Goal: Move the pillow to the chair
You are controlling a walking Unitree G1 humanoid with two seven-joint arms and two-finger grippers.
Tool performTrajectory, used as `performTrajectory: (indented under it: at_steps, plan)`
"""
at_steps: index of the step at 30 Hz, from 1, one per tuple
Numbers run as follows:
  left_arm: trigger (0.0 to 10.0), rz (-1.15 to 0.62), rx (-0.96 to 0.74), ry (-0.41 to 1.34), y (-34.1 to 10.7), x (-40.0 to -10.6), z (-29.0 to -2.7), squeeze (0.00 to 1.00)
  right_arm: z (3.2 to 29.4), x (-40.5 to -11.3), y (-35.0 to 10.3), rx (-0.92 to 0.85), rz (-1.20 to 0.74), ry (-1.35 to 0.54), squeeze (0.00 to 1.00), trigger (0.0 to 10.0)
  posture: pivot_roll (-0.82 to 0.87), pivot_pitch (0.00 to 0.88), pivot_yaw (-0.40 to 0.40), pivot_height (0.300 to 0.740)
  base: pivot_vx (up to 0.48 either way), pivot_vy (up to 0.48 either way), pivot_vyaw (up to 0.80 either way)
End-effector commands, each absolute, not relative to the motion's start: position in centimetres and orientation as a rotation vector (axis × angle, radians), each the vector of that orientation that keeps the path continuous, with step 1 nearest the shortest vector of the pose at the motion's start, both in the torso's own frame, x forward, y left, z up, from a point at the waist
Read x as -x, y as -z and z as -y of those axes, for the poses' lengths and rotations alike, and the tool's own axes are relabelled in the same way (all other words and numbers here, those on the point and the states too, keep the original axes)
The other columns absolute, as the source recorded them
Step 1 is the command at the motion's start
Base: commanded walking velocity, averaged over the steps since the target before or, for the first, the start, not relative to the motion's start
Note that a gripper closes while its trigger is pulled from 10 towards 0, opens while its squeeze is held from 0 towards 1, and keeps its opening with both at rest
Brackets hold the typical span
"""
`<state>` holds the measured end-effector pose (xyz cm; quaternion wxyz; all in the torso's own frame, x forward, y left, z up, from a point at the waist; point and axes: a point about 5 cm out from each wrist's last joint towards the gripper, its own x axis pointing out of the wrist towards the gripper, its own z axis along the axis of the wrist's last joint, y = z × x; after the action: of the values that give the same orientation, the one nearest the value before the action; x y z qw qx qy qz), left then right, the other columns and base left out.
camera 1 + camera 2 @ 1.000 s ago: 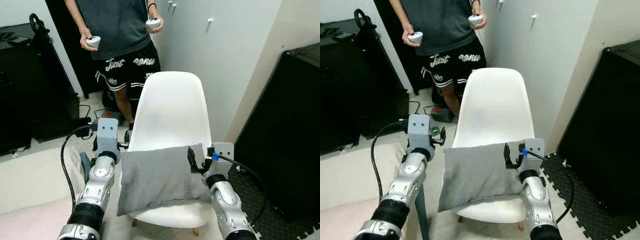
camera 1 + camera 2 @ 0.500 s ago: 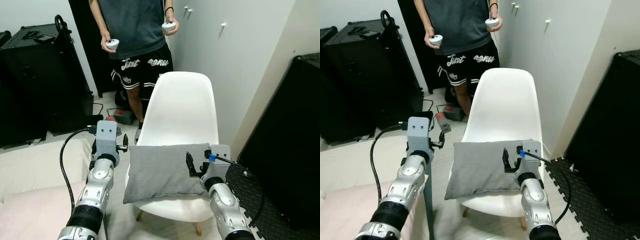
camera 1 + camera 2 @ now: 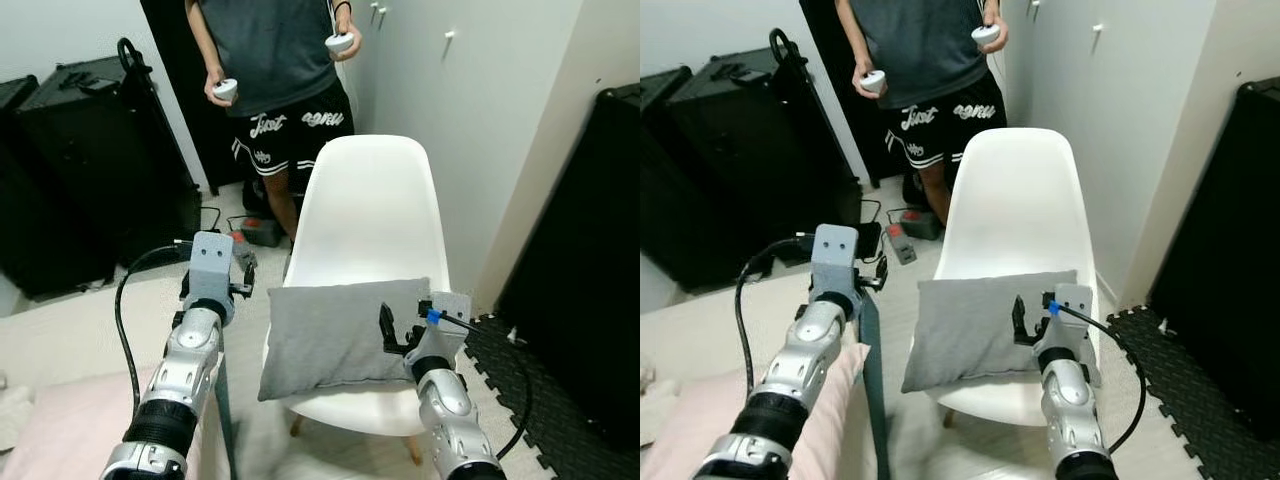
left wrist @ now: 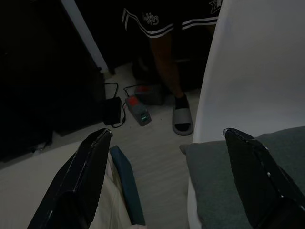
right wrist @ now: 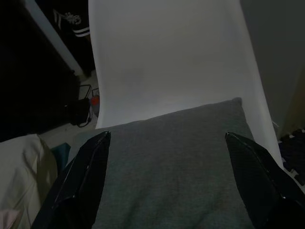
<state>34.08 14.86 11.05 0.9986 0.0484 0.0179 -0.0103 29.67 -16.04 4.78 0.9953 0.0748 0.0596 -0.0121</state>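
One grey pillow (image 3: 340, 335) lies flat on the seat of the white chair (image 3: 372, 215), its far long edge near the foot of the backrest, its left end hanging past the seat's left edge. Nothing grips it.

Right gripper (image 5: 167, 186) hovers just above the pillow's right half, near the seat's front-right corner; fingers (image 5: 81, 181) spread wide, released, grey fabric visible between them in the right wrist view. Cannot tell whether the fingertips touch the fabric.

Left gripper (image 4: 171, 181) is off the chair's left side, over the floor, beside the pillow's overhanging end but apart from it; fingers (image 4: 83, 181) spread wide, holding nothing. Left wrist view shows the pillow corner and chair edge by one finger, a dark blue-green strip by the other.

Beyond the chair stands a person (image 3: 275, 70) in a dark shirt and black shorts, a white controller (image 3: 226, 89) in each hand. Black cases (image 3: 90, 170) sit left of the person. White cabinet doors (image 3: 470, 110) behind the chair, black cabinet (image 3: 590, 250) to its right, with black foam floor mat (image 3: 500, 365) at its foot. Pale bedding (image 3: 70, 400) lies at lower left.
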Motion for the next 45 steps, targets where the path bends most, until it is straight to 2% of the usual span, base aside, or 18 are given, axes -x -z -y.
performTrajectory:
  at_steps: [1, 3, 4, 9, 12, 14, 17, 22, 26, 27, 45]
  plan:
    - [10.0, -0.062, -0.118, 0.013, -10.6, -34.0, -15.3, 0.0, 15.9, -29.3, -4.2, -0.162, -0.139, 0.033, 0.0, 10.0, 0.02, 0.066, 0.158, 0.74, 0.0, 0.0, 0.0]
    - [10.0, -0.062, -0.118, 0.015, -10.7, -34.1, -15.4, 0.0, 16.0, -29.3, -4.1, -0.164, -0.139, 0.041, 0.0, 10.0, 0.02, 0.065, 0.16, 0.74, 0.0, 0.0, 0.0]
    - [10.0, -0.068, -0.105, 0.0, -10.5, -34.1, -15.4, 0.0, 16.2, -29.3, -4.3, -0.15, -0.135, 0.028, 0.0, 10.0, -0.02, 0.07, 0.107, 0.74, 0.0, 0.0, 0.0]
    - [10.0, -0.086, -0.071, -0.044, -9.6, -33.5, -15.3, 0.0, 16.5, -29.3, -4.5, -0.104, -0.14, -0.022, 0.0, 10.0, -0.04, 0.079, 0.044, 0.74, 0.0, 0.0, 0.0]
    - [10.0, -0.12, -0.035, -0.117, -7.8, -32.0, -15.2, 0.0, 16.7, -29.7, -4.9, -0.033, -0.163, -0.119, 0.0, 10.0, -0.07, 0.09, -0.072, 0.74, 0.0, 0.0, 0.0]
    - [10.0, -0.129, -0.025, -0.134, -7.4, -31.7, -15.3, 0.0, 16.7, -29.8, -5.0, -0.017, -0.168, -0.141, 0.0, 10.0, -0.07, 0.09, -0.072, 0.74, 0.0, 0.0, 0.0]
    - [10.0, -0.153, 0.005, -0.18, -6.3, -30.6, -15.2, 0.0, 16.8, -30.4, -5.0, 0.011, -0.195, -0.18, 0.0, 10.0, -0.07, 0.092, -0.138, 0.74, 0.0, 0.0, 0.0]
    - [10.0, -0.16, 0.009, -0.186, -6.0, -30.2, -15.3, 0.0, 16.6, -30.7, -5.0, 0.024, -0.205, -0.201, 0.0, 10.0, -0.06, 0.091, -0.15, 0.74, 0.0, 0.0, 0.0]
    - [10.0, -0.17, -0.012, -0.182, -5.8, -30.1, -15.4, 0.0, 16.6, -30.7, -4.7, 0.027, -0.217, -0.206, 0.0, 10.0, -0.05, 0.089, -0.133, 0.74, 0.0, 0.0, 0.0]
    - [10.0, -0.177, -0.033, -0.169, -5.6, -30.0, -15.5, 0.0, 16.7, -30.6, -4.7, 0.025, -0.217, -0.197, 0.0, 10.0, -0.05, 0.092, -0.105, 0.74, 0.0, 0.0, 0.0]
    - [10.0, -0.177, -0.03, -0.115, -6.0, -30.4, -14.8, 0.0, 16.8, -29.8, -3.6, 0.016, -0.253, -0.147, 0.0, 10.0, -0.04, 0.099, -0.04, 0.74, 0.0, 0.0, -0.03]
